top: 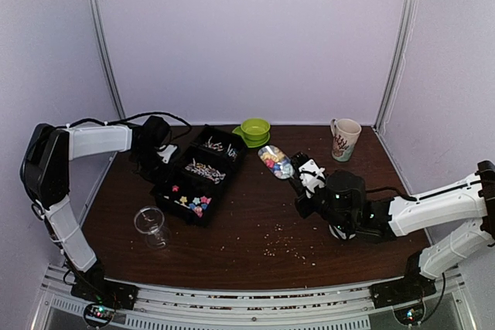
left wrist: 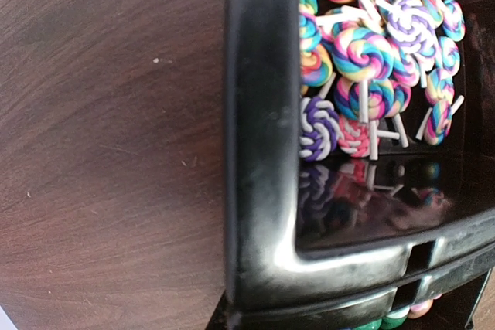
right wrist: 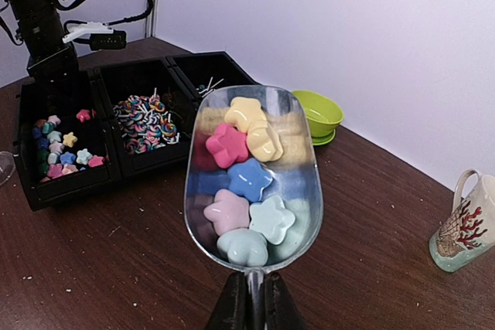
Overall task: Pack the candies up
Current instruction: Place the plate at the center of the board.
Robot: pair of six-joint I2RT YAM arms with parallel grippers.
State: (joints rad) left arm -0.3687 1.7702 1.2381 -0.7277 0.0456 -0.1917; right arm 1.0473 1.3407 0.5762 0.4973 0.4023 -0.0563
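room: pale lilac walls close in three sides of a dark brown table (top: 247, 218); pale crumbs (top: 282, 246) lie scattered near its front middle.
left gripper (top: 160, 154): moving at the tray's left wall with the jaws drawn together. Whether they nip that wall cannot be told. The likely purpose is to shift the tray.
cup (top: 151, 226): clear and upright, near the tray's front corner. Judging by its position, it is probably what gets filled.
tray (left wrist: 255, 152): black, with three compartments in a row. The lollipops (left wrist: 363, 52) fill the middle one.
bowl (top: 254, 127): green, by the back wall, just beyond the tray's far end.
scoop (right wrist: 302, 175): clear, held about level with the mouth pointing away from the arm, so the load stays in.
candies (right wrist: 249, 179): pink, blue, yellow and pale green stars lie in the scoop. More sit in the tray's nearest compartment.
right gripper (right wrist: 251, 303): clamped on the scoop's handle.
mug (top: 345, 138): far right corner, well apart from the work.
free room: bare table lies between scoop and cup. The tray's front corner and the cup's lip are the edges to clear on that path.
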